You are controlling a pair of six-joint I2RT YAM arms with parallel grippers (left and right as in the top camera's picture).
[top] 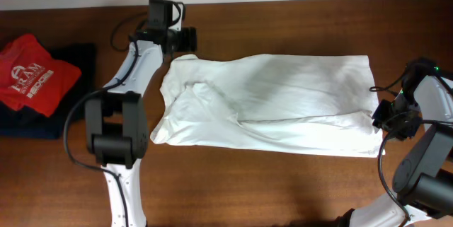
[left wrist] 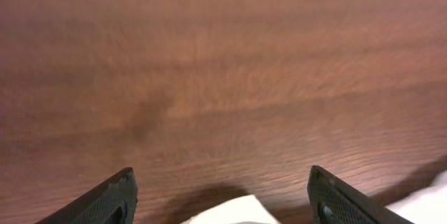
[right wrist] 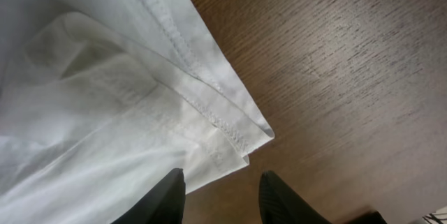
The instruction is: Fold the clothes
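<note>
Presently we are judging the white T-shirt (top: 283, 103), centred on the worktop (top: 283, 184), folded once lengthwise | left gripper (left wrist: 221, 172) near the far edge, fingers apart, empty | right gripper (right wrist: 223, 175) at the right hem, fingers apart | crosswise folds remaining.

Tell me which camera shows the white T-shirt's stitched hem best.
Right wrist: the hem crosses the frame close up, stitching and layered corner clear. Overhead shows the whole T-shirt, its hem only a thin edge. Left wrist catches just white fabric scraps at the bottom.
</note>
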